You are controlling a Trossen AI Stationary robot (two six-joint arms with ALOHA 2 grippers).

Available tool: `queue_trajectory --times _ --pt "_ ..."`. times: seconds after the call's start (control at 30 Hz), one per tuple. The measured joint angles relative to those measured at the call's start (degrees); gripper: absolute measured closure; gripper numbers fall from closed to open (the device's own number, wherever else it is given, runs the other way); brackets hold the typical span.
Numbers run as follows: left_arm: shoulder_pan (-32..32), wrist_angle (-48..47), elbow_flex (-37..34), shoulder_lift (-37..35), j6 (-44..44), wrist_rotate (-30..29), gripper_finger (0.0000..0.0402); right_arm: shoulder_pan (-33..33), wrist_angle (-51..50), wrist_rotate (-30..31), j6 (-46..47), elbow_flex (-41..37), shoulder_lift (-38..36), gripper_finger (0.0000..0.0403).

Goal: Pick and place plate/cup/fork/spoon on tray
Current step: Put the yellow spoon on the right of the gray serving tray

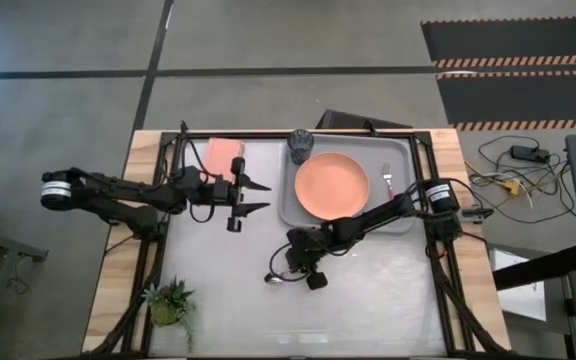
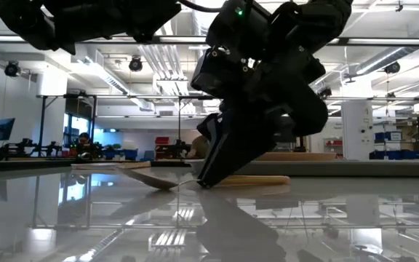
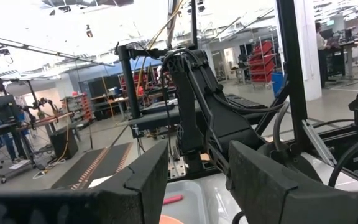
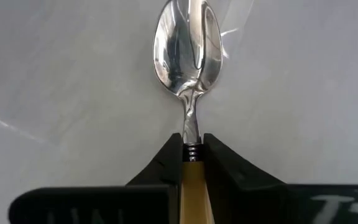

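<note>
The spoon (image 4: 188, 46) lies on the white table, near the middle, in front of the tray. It has a shiny bowl and an orange-tan handle (image 4: 195, 193). My right gripper (image 1: 303, 265) is shut on it; the gripper also shows in the low view (image 2: 213, 171). The salmon plate (image 1: 332, 185), the red-handled fork (image 1: 388, 183) and the dark cup (image 1: 301, 145) sit on the grey tray (image 1: 408, 215). My left gripper (image 1: 260, 196) is open and empty, hovering left of the tray beside the pink pad (image 1: 223, 158). My right gripper pinches the spoon's handle between its two fingers (image 4: 166, 168), at the end where the handle meets the metal neck (image 4: 192, 152). The fingers slant down from the table's right side and lie along the handle. The spoon is tilted, its bowl (image 2: 158, 180) low at the table top.
A small potted plant (image 1: 168, 300) stands at the near left corner. The pink pad lies at the far left of the table. Bare white table spreads to the near side of the spoon. Cables and black mats lie on the floor beyond the table.
</note>
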Motion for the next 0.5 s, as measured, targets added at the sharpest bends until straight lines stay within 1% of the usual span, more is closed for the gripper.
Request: queue_trajectory --times 0.13,0.23,0.3,0.4,0.5 --pt "0.0 -0.1 0.0 0.0 0.0 0.0 0.0249 0.2 -2.4 -1.2 2.7 -0.4 -3.0 0.0374" --pt "0.0 -0.3 0.0 0.0 0.0 0.0 0.0249 0.3 -4.7 -0.8 5.2 -0.3 -7.0 0.0374" --pt "0.0 -0.6 0.0 0.0 0.0 0.0 0.0249 0.2 -7.8 2.2 7.3 -0.3 -10.3 0.0374" --pt "0.0 -0.8 0.0 0.0 0.0 0.0 0.0249 0.1 -15.2 8.7 11.6 -1.1 -15.1 0.0374" --pt "0.0 -0.8 0.0 0.0 0.0 0.0 0.0249 -0.8 -21.8 14.7 18.4 -2.5 -20.8 0.0374"
